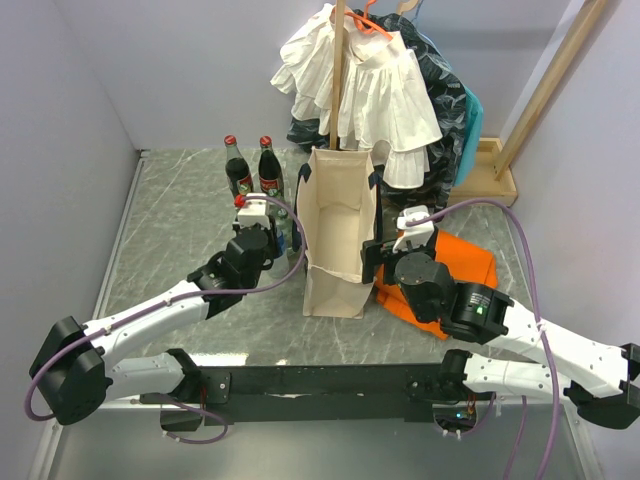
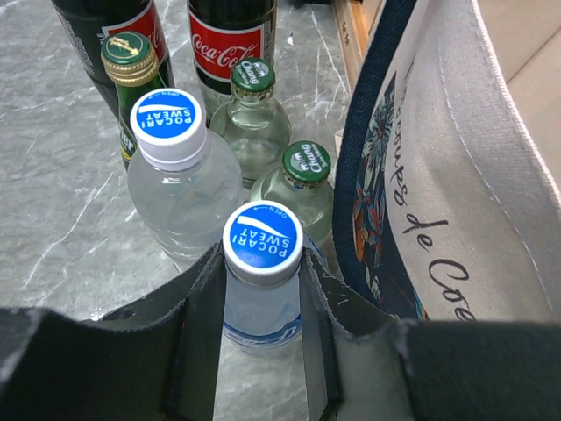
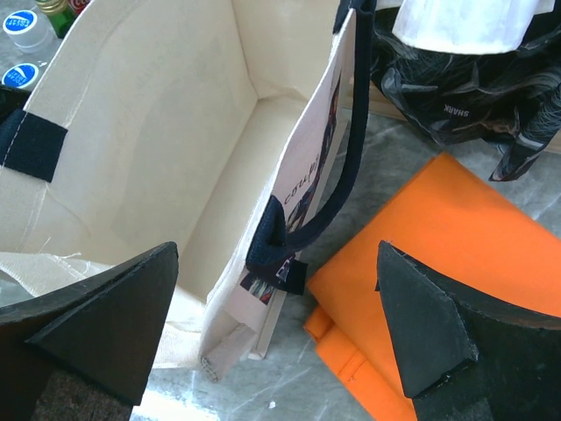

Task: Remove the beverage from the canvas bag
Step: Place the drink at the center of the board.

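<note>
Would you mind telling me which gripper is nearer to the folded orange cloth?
The right. The right gripper hangs open over the wall of the canvas bag nearest the orange cloth. The left gripper is across the bag, shut on a Pocari Sweat bottle.

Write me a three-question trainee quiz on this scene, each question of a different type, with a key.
1. Fill in: the left gripper is shut on a bottle whose cap reads ___.
2. True or false: the right gripper is clamped shut.
3. In the top view, the Coca-Cola bottles stand: A) inside the canvas bag; B) on the table to the bag's left; C) in front of the bag, near the arm bases.

Key
1. Pocari Sweat; it holds the Pocari Sweat bottle by the neck.
2. False; its jaws stand wide open, astride the bag's wall.
3. B
</note>
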Robot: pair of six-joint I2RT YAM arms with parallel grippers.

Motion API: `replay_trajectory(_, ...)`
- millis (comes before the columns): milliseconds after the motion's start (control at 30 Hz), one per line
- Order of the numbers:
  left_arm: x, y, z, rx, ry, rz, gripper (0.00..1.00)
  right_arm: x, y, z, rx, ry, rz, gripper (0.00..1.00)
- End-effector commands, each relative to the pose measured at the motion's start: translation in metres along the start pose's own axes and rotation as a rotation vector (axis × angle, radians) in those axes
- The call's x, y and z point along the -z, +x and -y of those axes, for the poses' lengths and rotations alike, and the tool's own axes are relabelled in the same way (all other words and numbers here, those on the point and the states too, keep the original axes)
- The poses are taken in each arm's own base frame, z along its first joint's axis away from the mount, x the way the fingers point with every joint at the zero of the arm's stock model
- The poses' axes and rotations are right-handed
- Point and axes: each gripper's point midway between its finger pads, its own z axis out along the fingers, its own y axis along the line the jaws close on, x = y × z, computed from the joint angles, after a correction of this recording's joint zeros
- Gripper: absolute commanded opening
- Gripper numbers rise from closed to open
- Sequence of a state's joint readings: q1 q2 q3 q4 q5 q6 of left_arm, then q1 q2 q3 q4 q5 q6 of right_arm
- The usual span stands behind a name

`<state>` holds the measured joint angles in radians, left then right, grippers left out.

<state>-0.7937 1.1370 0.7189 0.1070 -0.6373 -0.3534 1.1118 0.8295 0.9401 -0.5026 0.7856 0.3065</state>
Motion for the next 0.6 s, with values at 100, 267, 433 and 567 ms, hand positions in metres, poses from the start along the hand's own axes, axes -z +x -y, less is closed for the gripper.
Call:
replay_trajectory(100,0.003,-0.060,0.014,0.140,0.037,0.191,0.01,-0.002,-0.001,0.004,-0.007,0.034,0.008,1.00)
replay_trajectory(267,0.004,-0.054,0.014,0.140,0.044,0.179,0.11,-0.002,0.000,0.004,-0.008,0.035,0.004,1.00)
replay_trajectory(433,0.003,-0.051,0.016,0.134,0.054,0.165,0.21,-0.003,0.000,0.003,-0.001,0.036,0.002,1.00)
replay_trajectory(567,0.001,-0.049,0.018,0.132,0.055,0.154,0.33,-0.004,0.001,0.002,0.003,0.036,-0.001,1.00)
